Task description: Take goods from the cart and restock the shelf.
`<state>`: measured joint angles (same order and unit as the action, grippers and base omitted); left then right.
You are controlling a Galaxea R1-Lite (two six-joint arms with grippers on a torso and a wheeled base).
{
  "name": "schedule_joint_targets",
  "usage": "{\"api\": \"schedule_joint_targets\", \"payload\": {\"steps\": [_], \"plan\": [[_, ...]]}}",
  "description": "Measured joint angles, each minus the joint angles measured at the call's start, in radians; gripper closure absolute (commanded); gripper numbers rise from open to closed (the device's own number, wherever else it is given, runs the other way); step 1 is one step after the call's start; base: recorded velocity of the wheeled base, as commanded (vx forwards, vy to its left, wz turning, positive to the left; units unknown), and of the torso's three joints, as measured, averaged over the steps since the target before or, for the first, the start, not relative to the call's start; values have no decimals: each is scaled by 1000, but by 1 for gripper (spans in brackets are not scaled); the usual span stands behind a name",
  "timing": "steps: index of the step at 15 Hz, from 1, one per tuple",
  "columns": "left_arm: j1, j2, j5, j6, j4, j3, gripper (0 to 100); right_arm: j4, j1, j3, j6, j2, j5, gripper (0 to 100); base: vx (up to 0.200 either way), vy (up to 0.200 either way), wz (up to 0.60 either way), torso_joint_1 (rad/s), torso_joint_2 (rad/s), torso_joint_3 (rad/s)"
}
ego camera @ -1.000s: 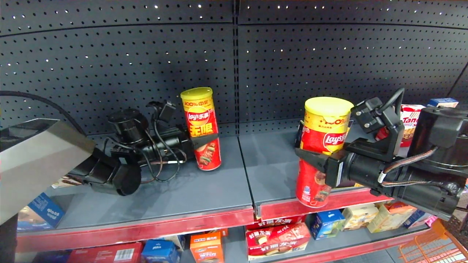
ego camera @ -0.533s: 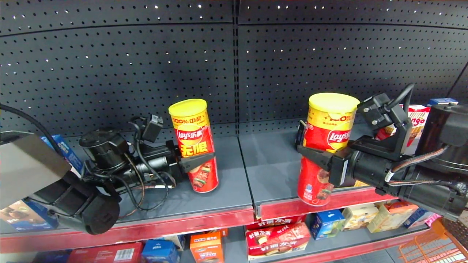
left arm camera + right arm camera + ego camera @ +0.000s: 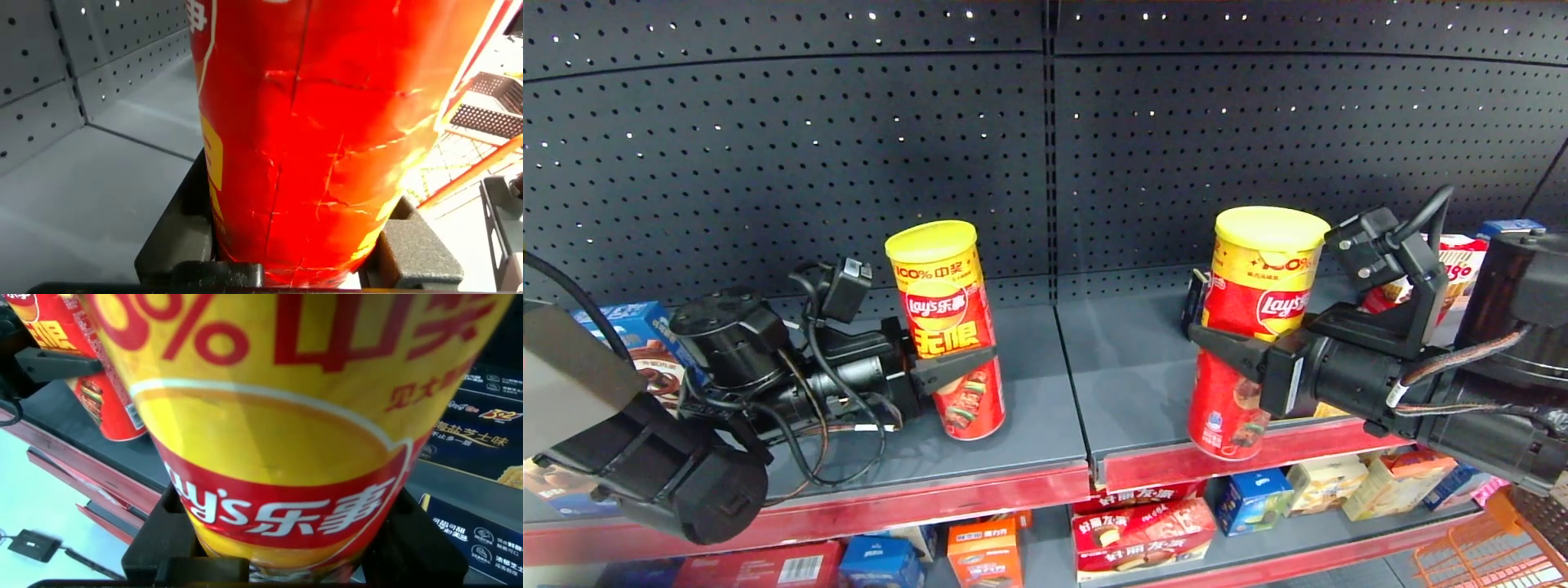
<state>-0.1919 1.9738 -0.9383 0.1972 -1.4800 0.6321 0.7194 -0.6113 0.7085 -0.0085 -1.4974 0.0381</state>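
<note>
Right grip: your right gripper [image 3: 1210, 327] has its fingers pinching the nearer red-and-yellow cardboard crisp tube with a yellow lid [image 3: 1258, 269] at mid-height.
Nearer tube: upright at the front edge of the grey metal shelf [image 3: 1029, 425]. Its base overlaps the red front lip [image 3: 931, 502], so I judge it is not yet over the deck.
Risk, right: if you push in without lifting, the base may catch the lip and the tube could tip or slide in the fingers.
Left grip: your left gripper [image 3: 947, 353] has its fingers clamped on the farther red-and-yellow crisp tube [image 3: 939, 294], around its lower half.
Farther tube: over the shelf deck, tilted with its top toward your left. Whether the base touches the deck, I cannot tell.
Risk, left: if you let go while it leans, it could topple and roll toward the lip, so square it first.
Rear: the black perforated back panel [image 3: 849, 163] is well behind both tubes. The white-and-red box [image 3: 1458, 253] sits close behind your right arm, and a swing could knock it.
</note>
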Motion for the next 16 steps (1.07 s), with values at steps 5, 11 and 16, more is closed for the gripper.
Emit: {"api": "schedule_joint_targets", "payload": {"steps": [5,11,16], "plan": [[4,10,3,-38,1,-25,100,-3,-1,4,0,-2,1,100,0,0,0,0,0,0],[6,45,3,-76,1,-28,100,0,0,-1,0,-2,2,100,0,0,0,0,0,0],[5,54,5,-78,0,-39,0,0,1,-4,0,-3,3,100,0,0,0,0,0,0]]}}
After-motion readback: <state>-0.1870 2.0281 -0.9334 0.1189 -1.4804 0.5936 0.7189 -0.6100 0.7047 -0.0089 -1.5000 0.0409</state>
